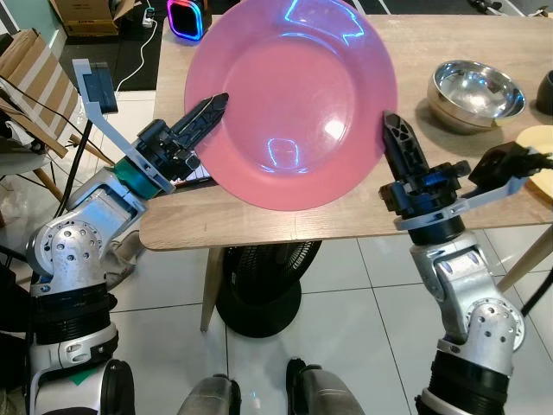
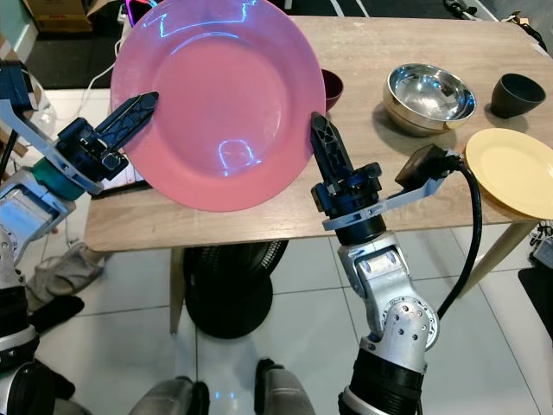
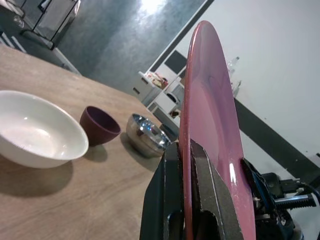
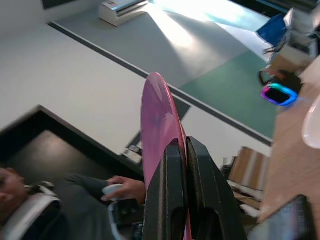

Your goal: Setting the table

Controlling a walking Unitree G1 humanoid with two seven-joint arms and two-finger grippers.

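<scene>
Pink plate (image 1: 289, 99) is held up over the near edge of the wooden table (image 1: 346, 220), tilted w/ its face toward the head cam, prob. because a rim pinch on both sides keeps it steady until it's set down. Left gripper (image 1: 207, 112) and right gripper (image 1: 396, 138) are each clamped on opposite rim edges, fingers one in front of and one behind the plate, forearms angled up and inward.

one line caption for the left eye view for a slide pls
Both grippers, left and right, clamp opposite rims of a large round pink plate above the wooden table.

Bright, sharp indoor light; blue-white glare streaks the pink plate (image 1: 289, 99), bowls casting soft shadows.
</scene>
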